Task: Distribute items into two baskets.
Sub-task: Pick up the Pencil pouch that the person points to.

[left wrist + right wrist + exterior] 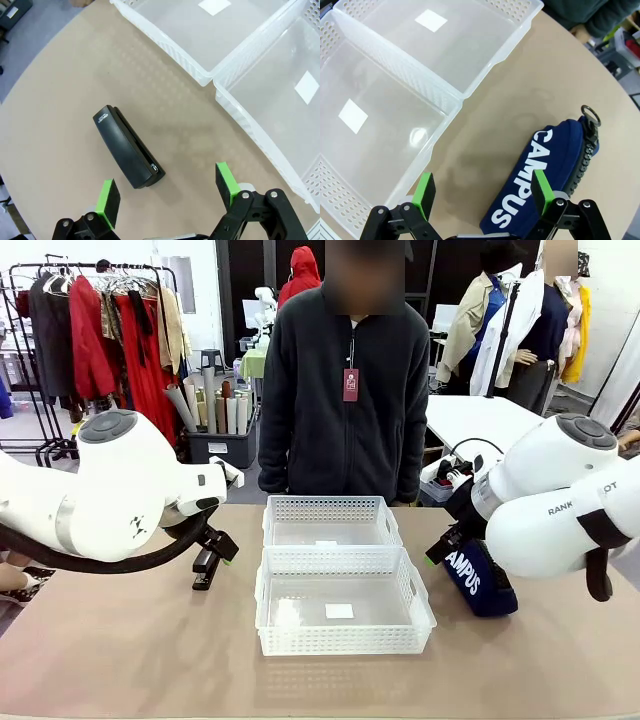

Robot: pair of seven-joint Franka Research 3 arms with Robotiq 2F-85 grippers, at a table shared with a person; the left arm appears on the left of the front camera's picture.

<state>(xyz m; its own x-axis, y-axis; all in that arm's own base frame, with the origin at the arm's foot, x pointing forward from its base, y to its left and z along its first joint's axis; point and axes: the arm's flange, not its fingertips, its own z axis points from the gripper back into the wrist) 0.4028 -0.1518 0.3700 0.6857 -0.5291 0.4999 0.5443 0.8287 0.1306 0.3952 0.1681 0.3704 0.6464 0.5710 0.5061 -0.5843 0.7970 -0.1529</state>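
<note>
White lattice plastic at mid-table, twice over: near basket (345,642) and, touching its far wall, far basket (330,508), each with a small white label (339,611) on its floor. Left of the near basket, well apart from its wall: black stapler (207,568), flat on the tan table (120,660), long side angled away from the basket. Low over the stapler, on that same left side of the near basket: left gripper (167,187), jaws spread wide, gripping nothing. In the left wrist view, the stapler's nearer end between the green pads (107,196), closer to one of them, with bare table showing beside the other. Right of the near basket, apart from it: navy pouch (550,170), white CAMPUS lettering facing up, zip along the edge turned away from the basket, ring pull at the far end. Above the pouch: right gripper (482,192), jaws likewise wide apart and holding nothing. One pad over the pouch's lettered face, the other over bare table between pouch and near basket; contact between pad and pouch impossible to tell. Beyond the near basket, past the far one: person (345,390) in a dark fleece standing at the table edge, red tag (351,385) hanging at the chest.
</note>
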